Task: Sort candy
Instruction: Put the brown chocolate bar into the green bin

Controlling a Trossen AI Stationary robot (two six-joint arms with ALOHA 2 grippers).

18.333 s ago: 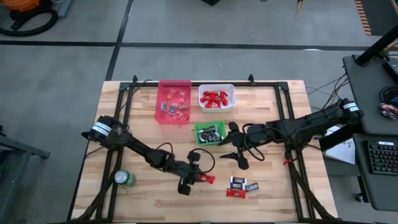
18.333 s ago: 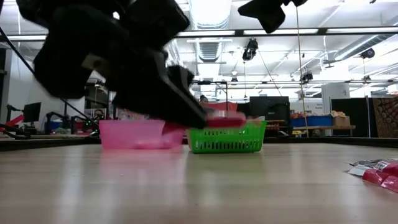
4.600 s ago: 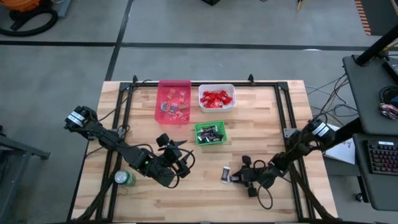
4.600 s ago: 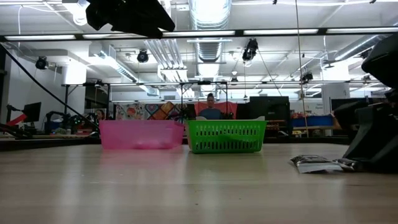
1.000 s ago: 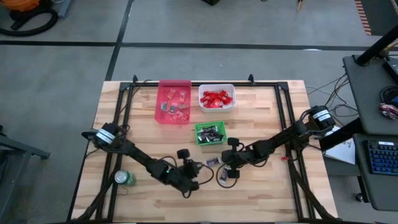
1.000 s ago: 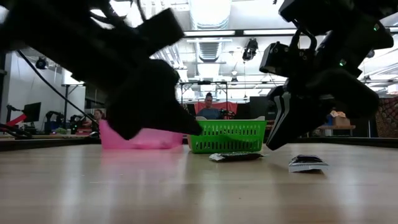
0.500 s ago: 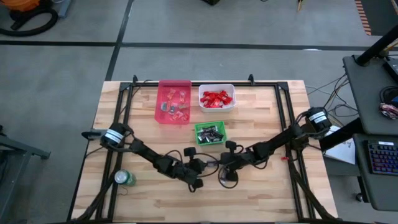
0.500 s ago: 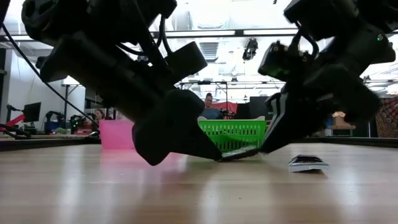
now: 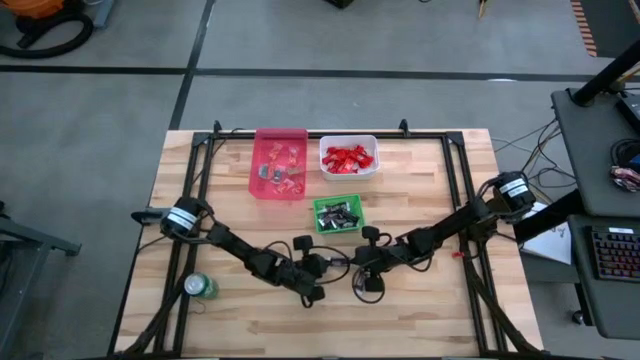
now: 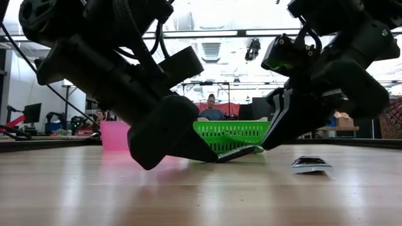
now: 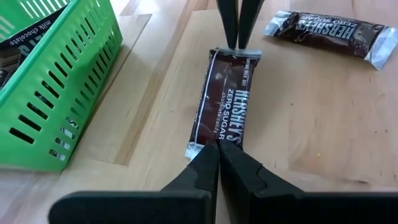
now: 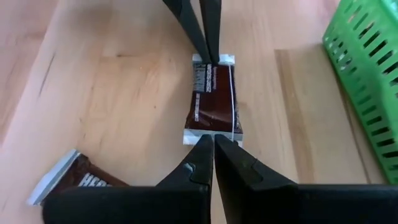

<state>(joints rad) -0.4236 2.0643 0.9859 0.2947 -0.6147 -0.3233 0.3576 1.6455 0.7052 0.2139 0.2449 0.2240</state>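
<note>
Candy bar [image 11: 222,114] in a dark wrapper is held low over the table [image 9: 420,190] just beside the green basket [image 11: 46,81], pinched at both ends: left gripper [image 11: 217,147] clamped on one crimp, right gripper [image 12: 213,142] on the other, likely a handover. A second bar [image 11: 323,32] waits nearby.

Both arms reach low to mid-table, left hand [image 9: 327,264] and right hand [image 9: 349,266] clamped tip to tip.

light: bright, even overhead | glare: ceiling lights, low view | blur: near arms | shadows: soft
</note>
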